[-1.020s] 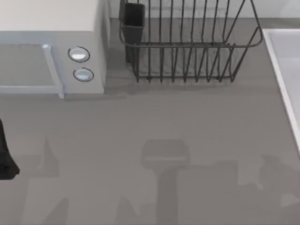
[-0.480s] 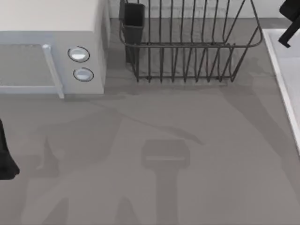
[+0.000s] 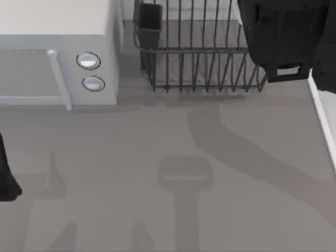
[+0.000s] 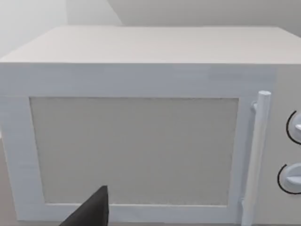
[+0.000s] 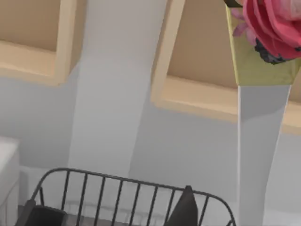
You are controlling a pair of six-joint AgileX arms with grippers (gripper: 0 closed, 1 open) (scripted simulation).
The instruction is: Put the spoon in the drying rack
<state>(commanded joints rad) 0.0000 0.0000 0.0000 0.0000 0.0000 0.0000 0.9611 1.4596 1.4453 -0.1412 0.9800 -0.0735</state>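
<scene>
Dark wire drying rack (image 3: 199,63) at table's far edge; right arm (image 3: 283,37) above its right end. Right gripper state: can't tell. Spoon unseen. Step, prob.: delivery; next needs lowering into rack. Left arm (image 3: 8,178) parked at left edge.

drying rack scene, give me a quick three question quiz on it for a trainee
1. True or false: in the top view the right arm hangs over the right end of the drying rack.
2. Which corner of the rack holds the dark utensil cup in the top view: A) far left, B) near right, C) near left?
3. Fill in: the pale box left of the rack, with two round knobs, is a ____.

Key: 1 true; 2 C; 3 microwave. The left arm sits parked at the table's left edge.
</scene>
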